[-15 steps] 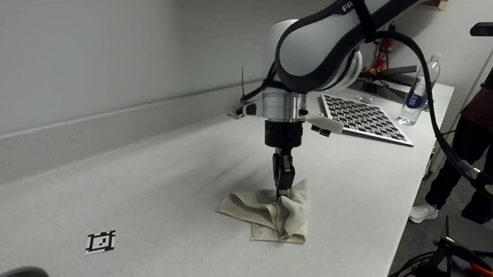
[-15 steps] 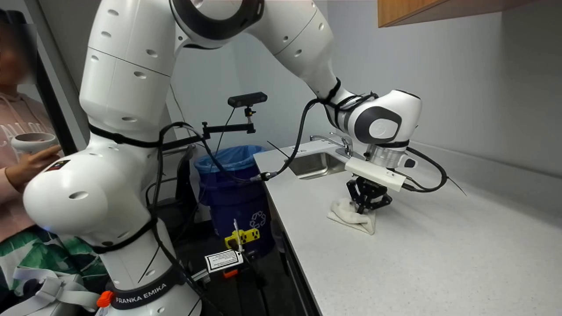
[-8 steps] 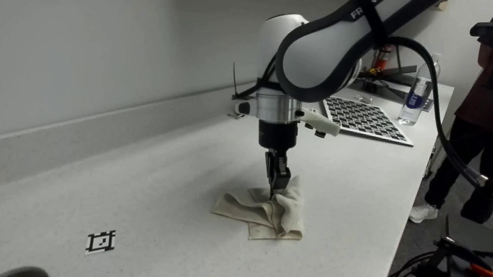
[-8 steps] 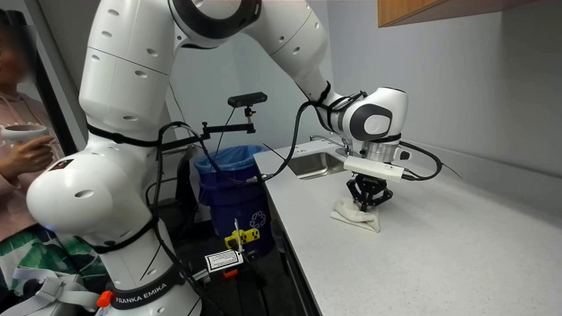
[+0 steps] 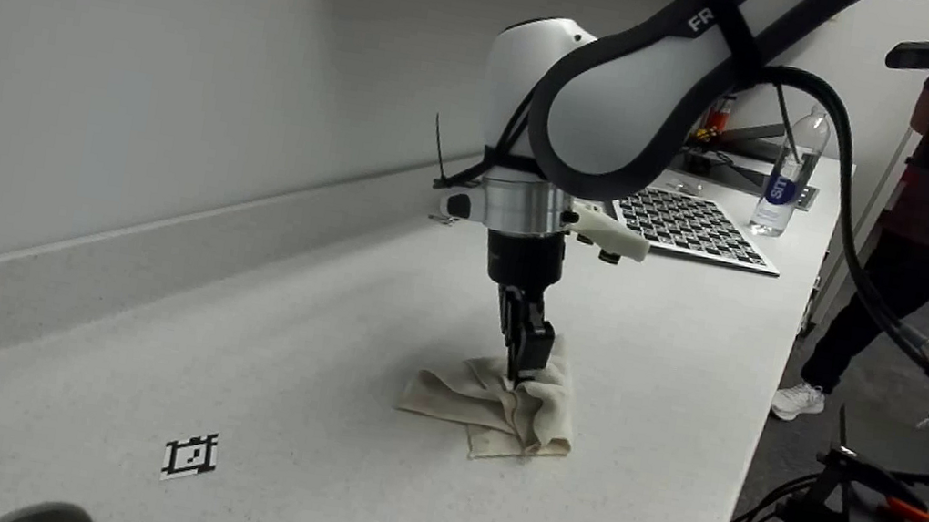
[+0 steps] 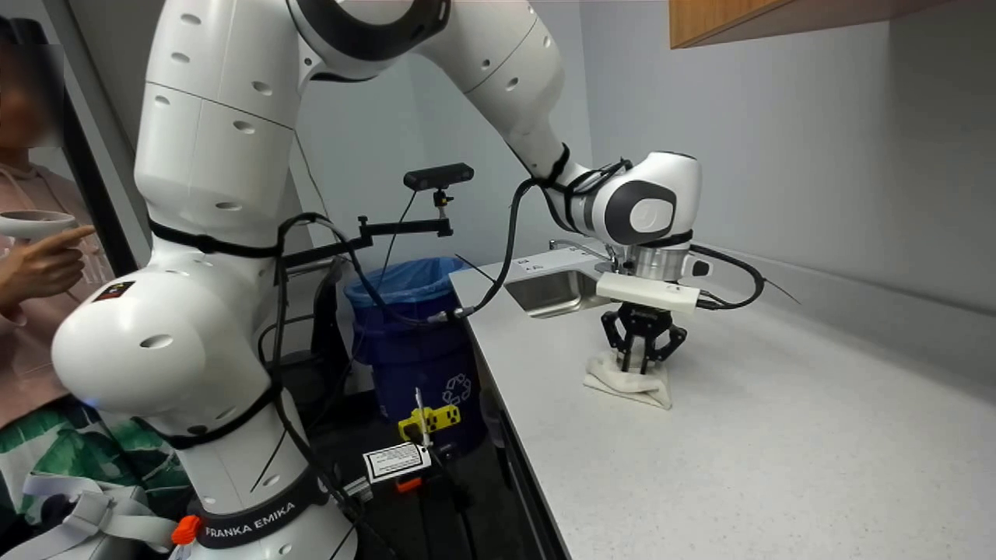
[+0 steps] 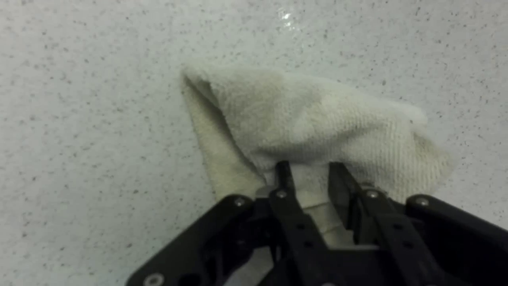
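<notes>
White, speckled counter is what I have beneath the cloth, and I place everything else by that cloth. In an exterior view, the blue-lined bin stands past the counter's edge, well apart from the cloth; the sink, set into the counter, is nearer to it. In an exterior view, the checkered board lies farther back than the cloth, with the bottle just beside the board.

The cloth itself lies crumpled flat on the counter, one flap turned over into a soft ridge. My gripper points down into it, narrowly parted: a gap shows between the fingers, and fabric seems to lie loose there rather than pinched. I cannot tell whether the tips press through to the counter.

As I judge it, the step in hand is fingertip work among these folds. To do it well, I'd hold the gripper upright so both tips sit level, check that neither has snagged the ridge before any lift, and move slowly and straight, since fabric this soft would likely drag along with a caught tip.
</notes>
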Robot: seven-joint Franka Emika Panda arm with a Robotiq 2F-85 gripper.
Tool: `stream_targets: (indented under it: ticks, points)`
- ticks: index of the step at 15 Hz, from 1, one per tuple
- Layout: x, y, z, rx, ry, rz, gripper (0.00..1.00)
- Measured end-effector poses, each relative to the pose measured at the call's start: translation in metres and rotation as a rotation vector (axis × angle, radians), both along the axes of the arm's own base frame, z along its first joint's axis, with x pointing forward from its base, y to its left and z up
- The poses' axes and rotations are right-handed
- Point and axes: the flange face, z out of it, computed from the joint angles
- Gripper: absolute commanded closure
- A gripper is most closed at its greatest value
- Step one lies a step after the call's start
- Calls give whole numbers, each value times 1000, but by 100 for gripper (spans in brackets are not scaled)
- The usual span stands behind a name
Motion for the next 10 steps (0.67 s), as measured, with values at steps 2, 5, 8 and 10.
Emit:
stream_targets:
  ticks: [2, 5, 8, 10]
  points:
    - [-3, 3, 2, -6, 0, 2, 22]
    - [-7, 8, 6, -29, -5, 9, 1]
    - [-11, 15, 13, -45, -16, 11, 0]
    - [-14, 19, 20, -47, -24, 14, 0]
